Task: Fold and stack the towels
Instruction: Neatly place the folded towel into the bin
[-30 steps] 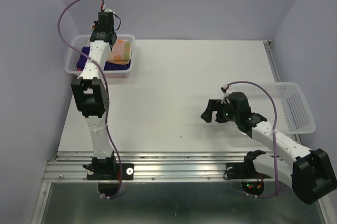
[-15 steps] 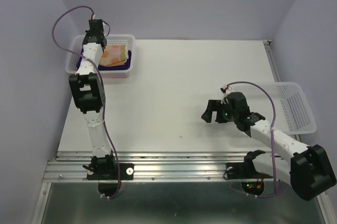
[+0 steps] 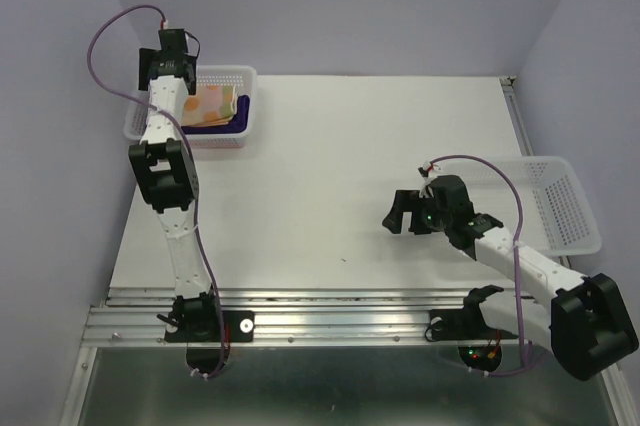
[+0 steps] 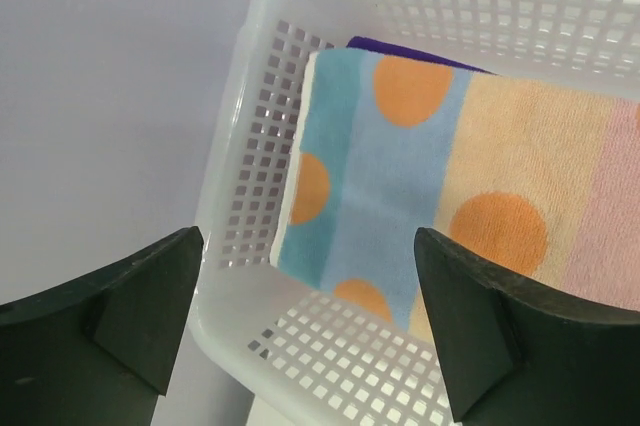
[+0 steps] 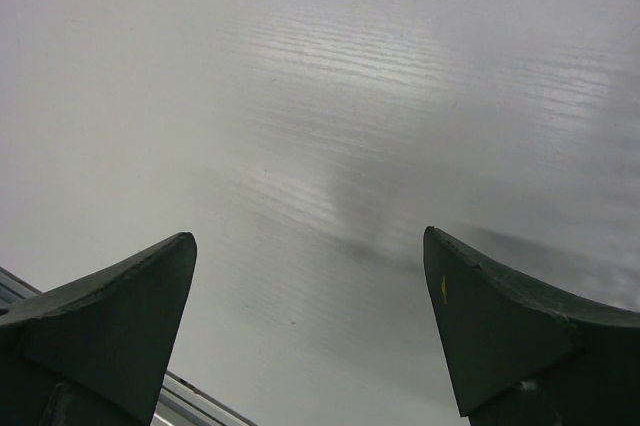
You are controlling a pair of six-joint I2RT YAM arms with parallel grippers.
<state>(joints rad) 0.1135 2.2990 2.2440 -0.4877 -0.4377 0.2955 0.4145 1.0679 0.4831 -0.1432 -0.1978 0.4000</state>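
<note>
A folded light-blue towel with orange dots (image 4: 400, 166) lies flat on top of the stack in the white mesh basket (image 4: 330, 346) at the table's back left. In the top view this dotted towel (image 3: 212, 103) covers a dark purple towel (image 3: 218, 124), whose edge (image 4: 400, 49) peeks out in front of it and to its right. My left gripper (image 4: 305, 246) hangs open above the basket's left end (image 3: 135, 126) and holds nothing. In the top view the left gripper (image 3: 165, 76) sits just left of the stack. My right gripper (image 3: 393, 214) is open over bare table, and nothing lies between its fingers (image 5: 120, 296).
A second white mesh basket (image 3: 565, 201) stands at the table's right edge, behind the right arm. The lilac walls close in on the left and the back. A metal rail (image 3: 330, 321) runs along the near edge.
The left gripper has opened and let go of the dotted towel, which now lies flat in the basket. The left wrist has drawn back to the left. The right arm has not moved.
</note>
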